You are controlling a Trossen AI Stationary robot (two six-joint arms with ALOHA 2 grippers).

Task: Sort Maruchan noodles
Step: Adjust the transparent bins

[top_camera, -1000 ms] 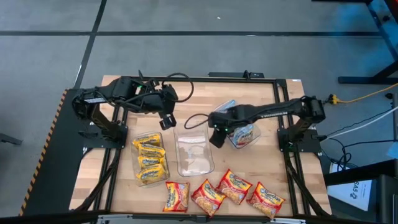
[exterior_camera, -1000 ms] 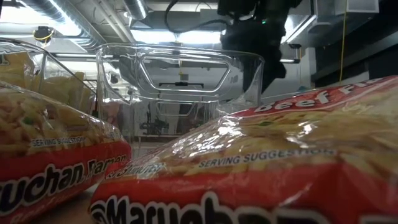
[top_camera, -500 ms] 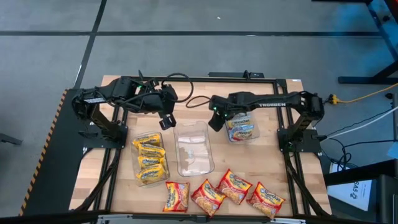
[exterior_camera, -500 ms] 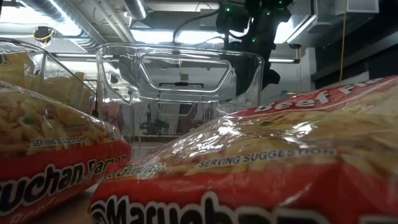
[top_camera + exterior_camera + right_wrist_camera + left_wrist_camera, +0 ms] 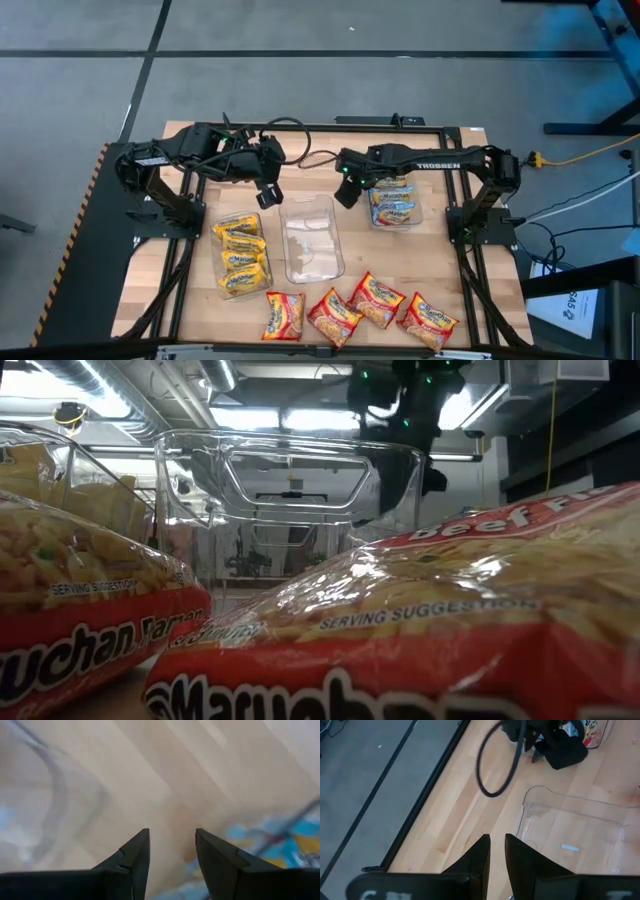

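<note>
Four red-orange Maruchan noodles packets (image 5: 360,312) lie flat in a row along the table's near edge; two fill the low view (image 5: 400,630). Yellow packets fill the left clear tray (image 5: 243,256). Blue-edged packets lie in the right clear tray (image 5: 393,203). The middle clear tray (image 5: 312,240) holds nothing. My right gripper (image 5: 345,196) hangs open above bare wood between the middle and right trays, near their far ends, with nothing between its fingers (image 5: 172,850). My left gripper (image 5: 268,193) hovers past the far left corner of the middle tray, fingers a narrow gap apart (image 5: 497,847) and holding nothing.
A loose black cable (image 5: 310,160) loops over the wood at the far side between the two arms. The black frame rails (image 5: 190,270) run along the table's left and right sides. Bare wood shows around the trays.
My right gripper has swung from the right tray's near left side toward the table's far edge, staying open and holding nothing. The right tray with the blue-edged packets, askew under the arm before, now lies straight, its far part still under the arm. My left arm has kept still.
</note>
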